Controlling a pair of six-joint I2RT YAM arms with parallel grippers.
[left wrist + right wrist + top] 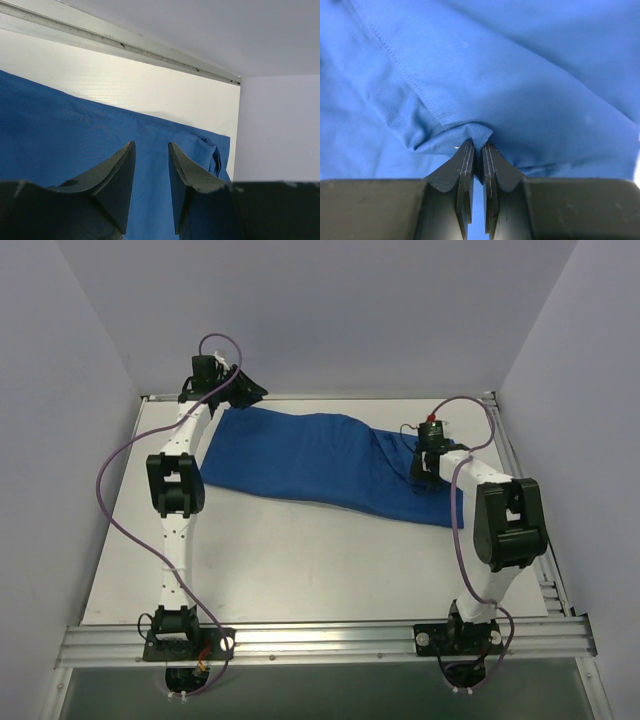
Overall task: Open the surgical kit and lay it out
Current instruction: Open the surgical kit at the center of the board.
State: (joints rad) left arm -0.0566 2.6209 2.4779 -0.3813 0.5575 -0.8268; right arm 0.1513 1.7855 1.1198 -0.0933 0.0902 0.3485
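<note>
The surgical kit shows as a royal-blue cloth wrap (320, 465) lying folded across the far half of the table; it also covers the lower part of the left wrist view (75, 135) and fills the right wrist view (520, 75). The steel tray and instruments are hidden. My left gripper (243, 390) is at the wrap's far left corner, open and empty, with its fingers (120, 175) just above the cloth. My right gripper (424, 468) is over the wrap's right end, shut on a pinched fold of the cloth (470, 132).
The white table (300, 560) has an aluminium rail along its far edge (150, 50) and near edge (320, 640). Grey walls enclose three sides. Purple cables loop from both arms.
</note>
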